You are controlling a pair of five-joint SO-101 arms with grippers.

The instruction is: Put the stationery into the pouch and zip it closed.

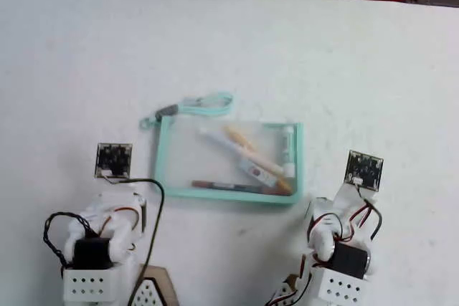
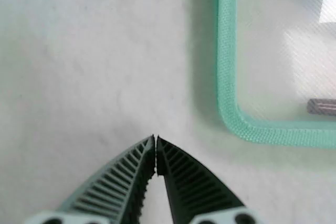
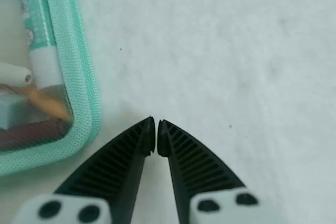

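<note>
The pouch (image 1: 229,193) lies flat near the middle of the tabletop (image 1: 358,69), between the two arms and just ahead of them. The stationery (image 1: 244,152), several pens and slim sticks, lies crosswise inside it, visible through the clear panel.

Claw state:
- The left claw (image 2: 156,145) has its tips together and grips nothing. It sits above bare tabletop, just beside a rounded corner of the pouch (image 2: 228,77).
- The right claw (image 3: 156,129) has its tips together and grips nothing. It sits just beside the opposite near corner of the pouch (image 3: 79,77).

Handling, as a judgement:
- The pouch is probably light and limp. Its clear panel looks slick, and the woven green border offers better purchase.
- Pinch the border at a corner to steady the pouch, because a light pouch is likely to slide on the smooth surface when the zip is pulled.
- A green strap (image 1: 204,105) with a grey fitting (image 1: 168,111) trails from the far left corner. The fitting is the likely pull point. Whether the zip is closed cannot be told.

Clearance:
- The pouch lies well apart from the far edge of the tabletop.
- Open surface extends on both sides and beyond the pouch.
- The tightest room is on the near side, between the pouch and the arms.
</note>
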